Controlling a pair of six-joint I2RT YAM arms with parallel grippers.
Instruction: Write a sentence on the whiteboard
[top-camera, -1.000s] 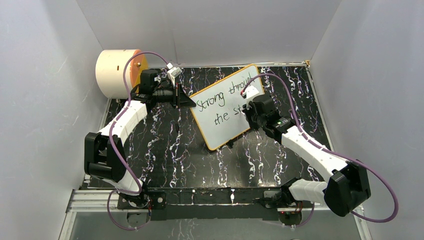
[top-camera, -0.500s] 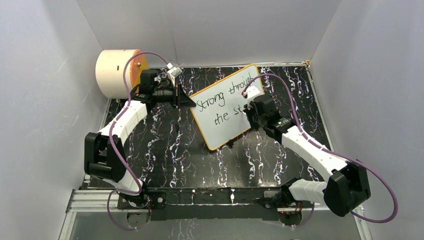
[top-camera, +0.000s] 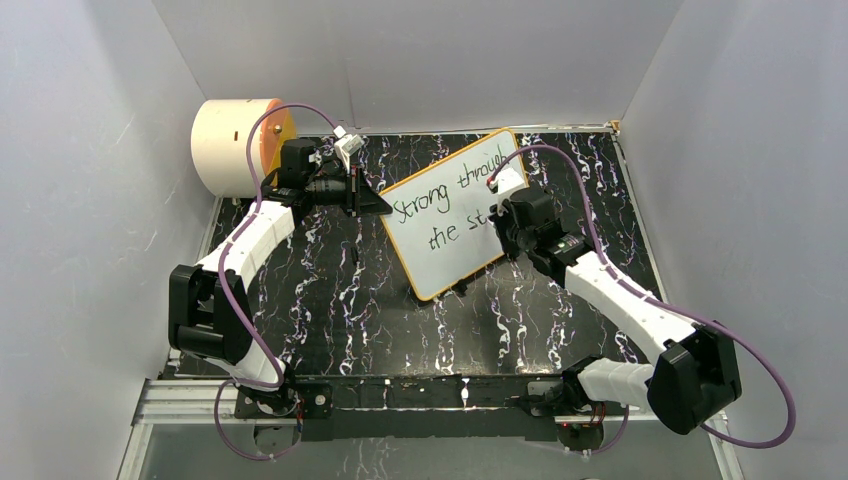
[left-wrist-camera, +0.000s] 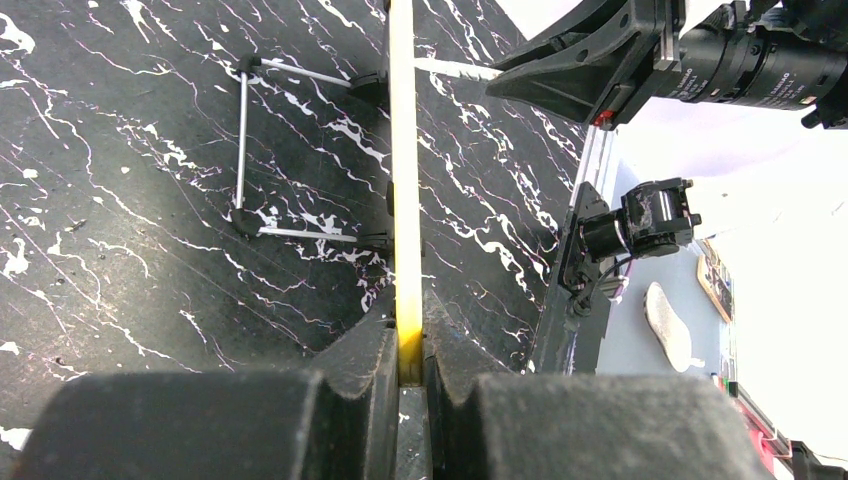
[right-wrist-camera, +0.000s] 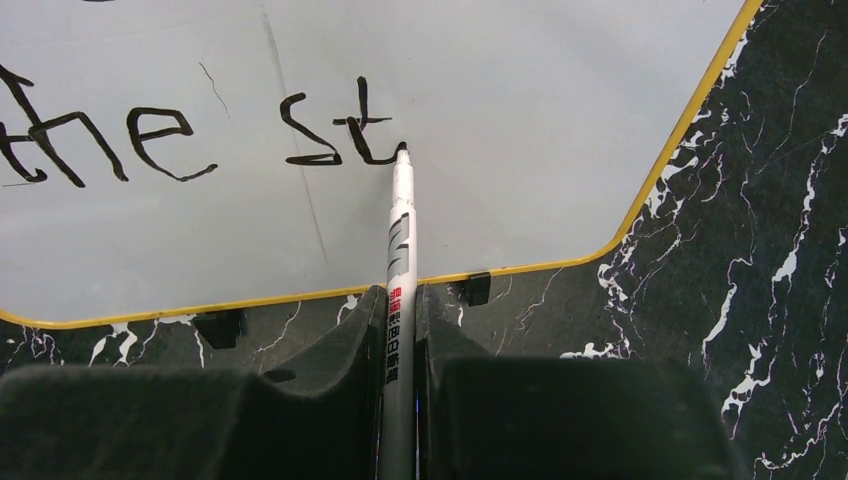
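Observation:
The whiteboard (top-camera: 450, 215), white with a thin orange-yellow frame, lies tilted on the black marbled table and reads "Strong through the st". My left gripper (top-camera: 385, 205) is shut on its left edge; in the left wrist view the yellow frame (left-wrist-camera: 405, 180) runs edge-on into the closed jaws of that gripper (left-wrist-camera: 410, 345). My right gripper (top-camera: 497, 222) is shut on a white marker (right-wrist-camera: 400, 260), and the right gripper (right-wrist-camera: 400, 310) holds it with the black tip touching the whiteboard (right-wrist-camera: 500, 120) just right of the "t" in "st".
A cream cylinder with an orange face (top-camera: 238, 145) stands at the back left against the wall. Grey walls close in both sides and the back. Black feet (right-wrist-camera: 475, 288) line the board's near edge. A wire stand (left-wrist-camera: 245, 150) shows behind the board.
The right gripper and marker have shifted slightly right along the second line of writing. The left arm and the board have not moved.

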